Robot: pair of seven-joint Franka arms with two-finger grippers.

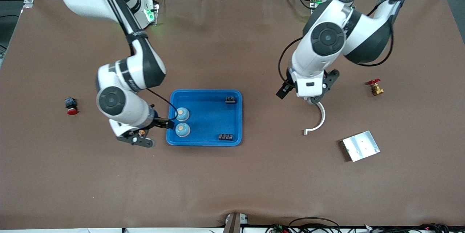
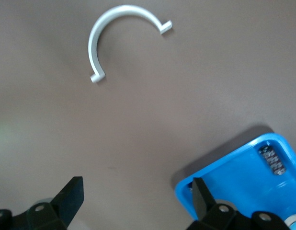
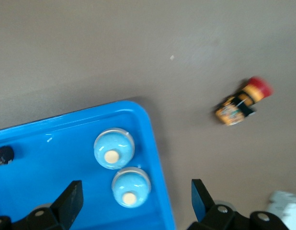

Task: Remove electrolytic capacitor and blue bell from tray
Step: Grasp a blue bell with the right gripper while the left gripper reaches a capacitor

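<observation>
A blue tray (image 1: 204,139) sits on the brown desk (image 1: 232,182), toward the right arm's end of the middle. Two light blue bells lie in it by the wall at the right arm's end: one bell (image 1: 182,113) farther from the front camera, the second bell (image 1: 182,129) just beside it and nearer. Two small black capacitors are also in the tray, one (image 1: 230,99) in the corner farther from the camera and the other (image 1: 225,137) in the nearer corner, both at the tray's left-arm end.

The right tool (image 3: 136,203) hangs over the tray's edge beside the bells, fingers spread wide with nothing between them. The left tool (image 2: 138,201) hovers over bare desk between the tray and a white curved clip (image 1: 317,120), its fingers likewise wide apart and empty.

A red push button (image 1: 71,106) lies toward the right arm's end. A brass valve with a red handle (image 1: 375,87) and a silver metal plate (image 1: 360,145) lie toward the left arm's end
</observation>
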